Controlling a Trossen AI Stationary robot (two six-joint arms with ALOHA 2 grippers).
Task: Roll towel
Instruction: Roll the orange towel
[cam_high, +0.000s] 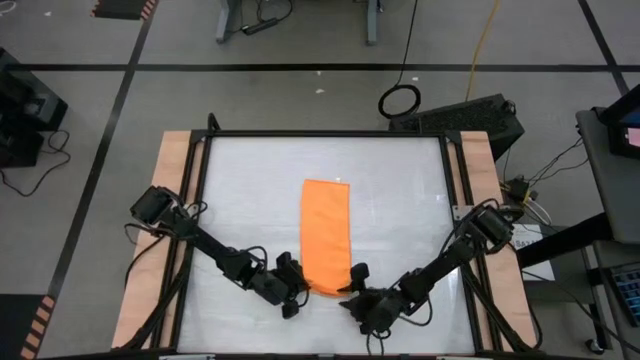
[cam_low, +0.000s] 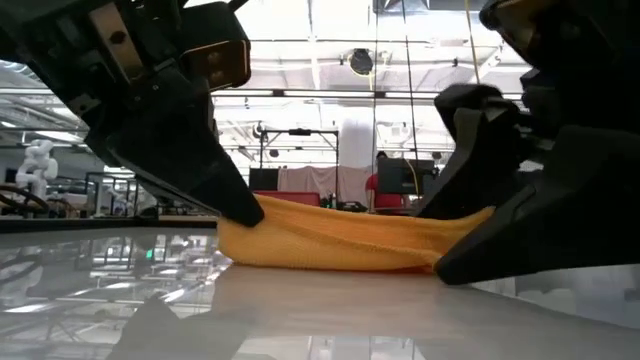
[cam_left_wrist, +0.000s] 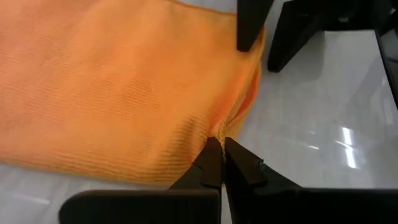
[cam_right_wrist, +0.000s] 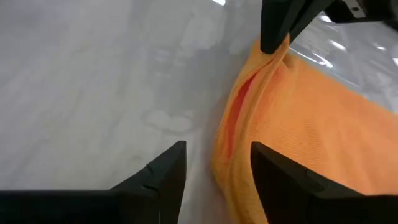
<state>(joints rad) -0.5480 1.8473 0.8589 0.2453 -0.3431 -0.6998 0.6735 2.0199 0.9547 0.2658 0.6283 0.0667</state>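
The orange towel (cam_high: 326, 235) lies on the white table (cam_high: 240, 200) as a long folded strip running from far to near. My left gripper (cam_high: 300, 283) is at its near left corner, shut on it; it also shows in the left wrist view (cam_left_wrist: 219, 146) and the low view (cam_low: 245, 212). My right gripper (cam_high: 354, 280) is open at the near right corner. In the right wrist view (cam_right_wrist: 217, 152) its fingers stand on either side of the towel's near edge (cam_right_wrist: 231, 149). My left gripper pinches the towel's near left corner (cam_left_wrist: 214, 127) between its two fingers, coming low and slanting from the table's near left. The cloth puckers at the fingertips. The near edge is raised a little and shows several layers (cam_right_wrist: 239, 93); the rest lies flat. My right gripper has one finger (cam_right_wrist: 280, 171) over the near right corner; I cannot tell whether it touches the cloth.
The table has a black frame (cam_high: 320, 133) and wooden side rails (cam_high: 172, 200). Bare white tabletop lies to the left and right (cam_high: 410, 210) of the towel. Cables and equipment stand on the floor beyond the table.
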